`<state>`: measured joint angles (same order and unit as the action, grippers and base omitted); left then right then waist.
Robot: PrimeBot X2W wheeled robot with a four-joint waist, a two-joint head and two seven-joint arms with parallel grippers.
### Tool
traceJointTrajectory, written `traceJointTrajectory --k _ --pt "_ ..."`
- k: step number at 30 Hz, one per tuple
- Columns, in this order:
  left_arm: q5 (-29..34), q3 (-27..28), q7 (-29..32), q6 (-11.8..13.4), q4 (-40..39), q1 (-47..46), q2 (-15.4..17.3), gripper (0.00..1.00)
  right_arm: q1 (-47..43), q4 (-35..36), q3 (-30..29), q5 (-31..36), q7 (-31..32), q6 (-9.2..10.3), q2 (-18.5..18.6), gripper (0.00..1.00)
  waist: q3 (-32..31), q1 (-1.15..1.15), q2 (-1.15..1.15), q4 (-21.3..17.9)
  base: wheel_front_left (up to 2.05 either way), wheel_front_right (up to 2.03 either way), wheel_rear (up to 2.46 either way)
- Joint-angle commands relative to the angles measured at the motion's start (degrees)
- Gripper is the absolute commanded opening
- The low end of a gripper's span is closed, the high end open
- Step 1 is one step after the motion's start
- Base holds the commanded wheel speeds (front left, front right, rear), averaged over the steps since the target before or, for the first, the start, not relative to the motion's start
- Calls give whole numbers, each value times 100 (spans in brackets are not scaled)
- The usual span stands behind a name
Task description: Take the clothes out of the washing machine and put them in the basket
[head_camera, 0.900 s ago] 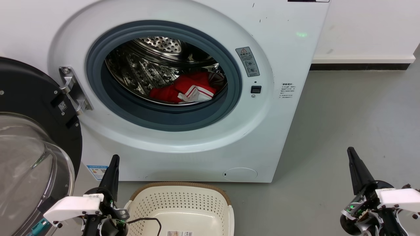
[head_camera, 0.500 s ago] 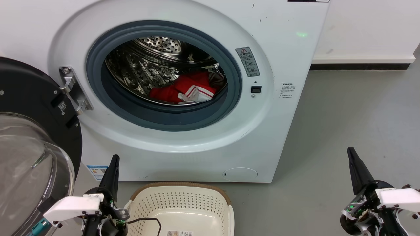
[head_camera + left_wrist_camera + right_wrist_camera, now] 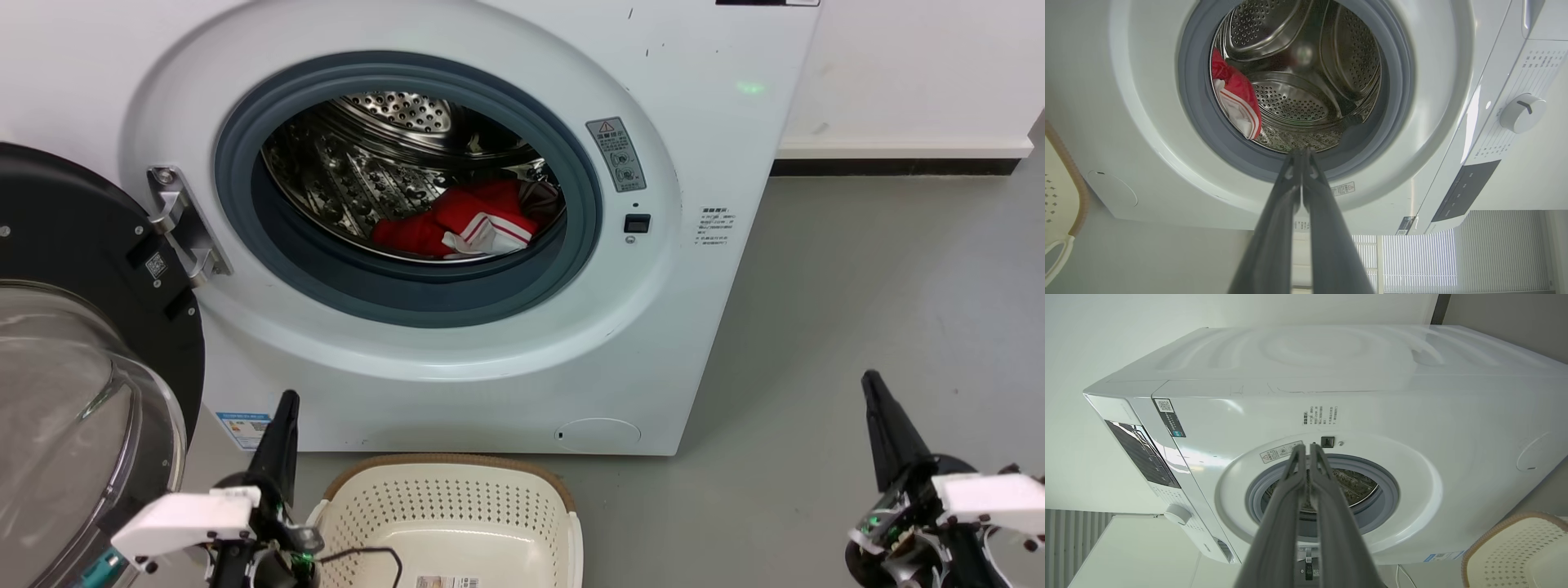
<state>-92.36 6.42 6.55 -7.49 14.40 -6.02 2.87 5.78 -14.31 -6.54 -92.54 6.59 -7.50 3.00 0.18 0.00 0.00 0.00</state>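
Red striped-trim clothes (image 3: 457, 224) lie inside the open white front-loading washing machine (image 3: 718, 122). A cream perforated plastic basket (image 3: 449, 498) stands below it. The left gripper (image 3: 286, 404) and right gripper (image 3: 872, 384) have their jaws closed, holding nothing.

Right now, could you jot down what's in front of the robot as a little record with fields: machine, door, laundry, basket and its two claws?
washing machine: white front-loader on the grey floor
door: swung wide open, on the robot's left
clothes: red garments with white and red striped trim, lying in the steel drum
basket: cream perforated plastic, on the floor before the machine; no clothes in the part that shows
left gripper: shut, holding nothing, beside the basket
right gripper: shut, holding nothing, right of the machine
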Motion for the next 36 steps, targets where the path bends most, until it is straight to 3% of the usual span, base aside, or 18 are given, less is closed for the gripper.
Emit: traceJointTrajectory --k 1,11,36 --pt "0 -1 -2 0 -1 0 0 100 0 0 1 1 -2 0 0 100 0 0 0 0 0 0 0" --pt "398 18 -238 15 -83 149 -8 100 -156 -108 -17 295 -233 1 -4 100 7 0 0 -2 0 0 0" --pt "3340 -375 -855 712 -916 314 -4 100 -402 945 84 3677 -853 1 -5 100 76 0 0 -11 0 0 0"
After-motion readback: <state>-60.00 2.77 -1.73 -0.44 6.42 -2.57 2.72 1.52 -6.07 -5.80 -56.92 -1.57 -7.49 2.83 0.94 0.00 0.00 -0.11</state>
